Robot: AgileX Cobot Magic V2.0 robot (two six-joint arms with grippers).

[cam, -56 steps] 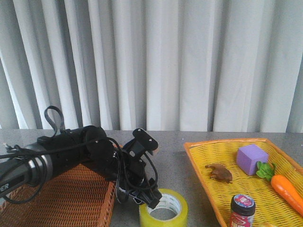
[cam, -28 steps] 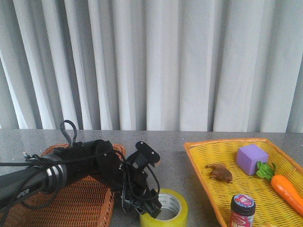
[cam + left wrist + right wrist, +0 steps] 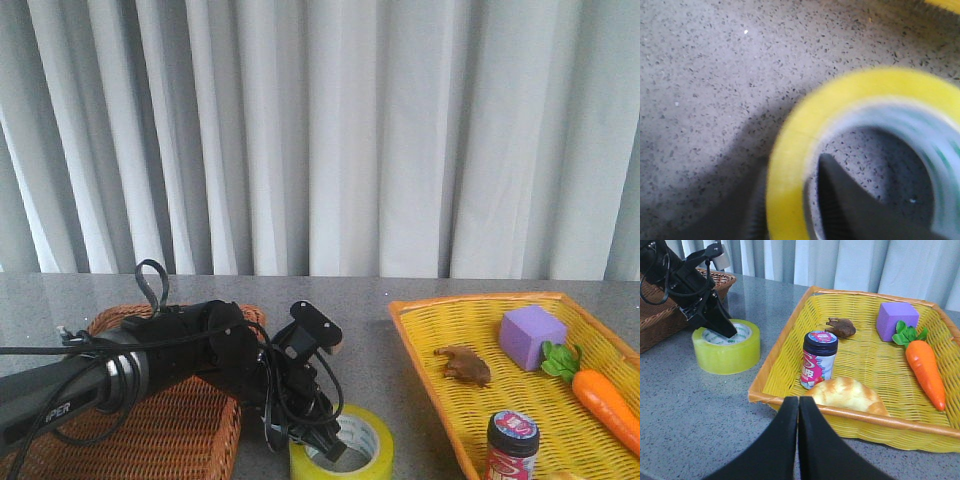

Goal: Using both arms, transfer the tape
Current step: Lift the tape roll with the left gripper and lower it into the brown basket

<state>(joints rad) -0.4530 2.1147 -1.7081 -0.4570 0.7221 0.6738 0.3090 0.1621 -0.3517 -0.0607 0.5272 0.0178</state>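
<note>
**One finger in the core, one outside the wall**

I see the tape lying flat on the desk near its front edge, core axis upright, between the brown wicker basket and the yellow basket. My left gripper straddles the roll's wall: one finger inside the core, the other outside, apart, not yet clamped as far as I can judge. The right gripper hangs well apart with fingers together, so the left arm is plainly nearer. I judge squeezing comes next.

Left pincer parted, right pincer closed.
</note>
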